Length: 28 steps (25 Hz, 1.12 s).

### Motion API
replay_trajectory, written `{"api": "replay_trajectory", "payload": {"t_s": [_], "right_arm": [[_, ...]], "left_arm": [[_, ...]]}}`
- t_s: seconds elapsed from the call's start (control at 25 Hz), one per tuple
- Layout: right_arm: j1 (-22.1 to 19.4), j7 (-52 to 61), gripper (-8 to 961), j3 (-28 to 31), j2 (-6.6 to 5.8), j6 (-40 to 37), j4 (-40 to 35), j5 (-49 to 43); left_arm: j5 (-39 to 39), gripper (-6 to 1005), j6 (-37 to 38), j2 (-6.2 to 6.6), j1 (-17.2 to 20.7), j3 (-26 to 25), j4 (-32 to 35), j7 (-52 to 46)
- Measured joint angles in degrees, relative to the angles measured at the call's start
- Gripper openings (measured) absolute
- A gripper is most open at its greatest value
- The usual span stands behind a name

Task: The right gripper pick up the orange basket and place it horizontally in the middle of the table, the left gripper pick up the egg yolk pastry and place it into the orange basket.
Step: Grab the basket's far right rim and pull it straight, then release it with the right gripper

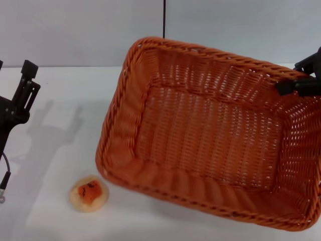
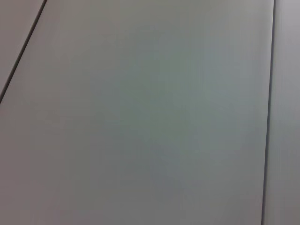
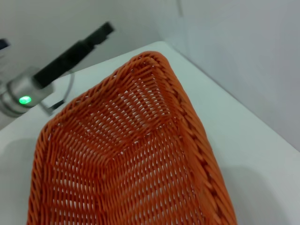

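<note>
Right gripper (image 1: 301, 80) is at the far right rim of the basket (image 1: 210, 135), and its fingers look closed on the braided edge, though the view cuts them off at the frame's side, so that grip is likely rather than certain. The basket appears lifted and skewed, its near left corner low toward the surface (image 1: 50, 125), its long side running at a slant rather than square across. In the right wrist view the basket's far corner (image 3: 150, 61) fills the frame, with the left arm beyond it.

The step in hand, as I read it, is carrying and setting the basket down. To do it well: swing it toward the middle, turn it until the long side lies level across, and lower it flat before letting go, since a one-edge hold invites tipping. Watch the pastry (image 1: 89, 193); it sits on the surface just beside the near left corner, untouched, and a careless drop could clip it.

Left gripper (image 1: 22, 93) waits at the left edge, raised; its fingers stand open.
</note>
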Motion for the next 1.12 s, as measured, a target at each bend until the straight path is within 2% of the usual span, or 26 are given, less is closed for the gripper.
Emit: {"api": "replay_trajectory", "payload": {"t_s": [0.12, 0.32, 0.48, 0.64, 1.12], "right_arm": [[1.2, -1.4, 161, -0.6, -0.05, -1.2, 0.0, -0.1], [2.8, -1.8, 163, -6.3, -0.07, -1.0, 0.5, -0.6], [4.4, -2.1, 165, -9.2, 1.07, 1.3, 2.4, -3.9], [5.7, -3.4, 167, -10.2, 2.15, 4.1, 4.8, -7.2], [7.2, -6.2, 173, -10.6, 2.51, 7.7, 8.5, -7.6]], "left_arm": [[0.0, 796, -0.1, 0.00, -0.1, 0.1, 0.0, 0.0], [0.0, 796, 0.0, 0.00, 0.0, 0.4, 0.0, 0.0], [0.2, 796, 0.0, -0.06, 0.2, 0.4, 0.0, 0.0], [0.4, 797, -0.1, -0.14, 0.4, 0.4, 0.0, 0.0], [0.5, 797, -0.5, -0.27, 0.4, 1.2, -0.5, -0.1]]}}
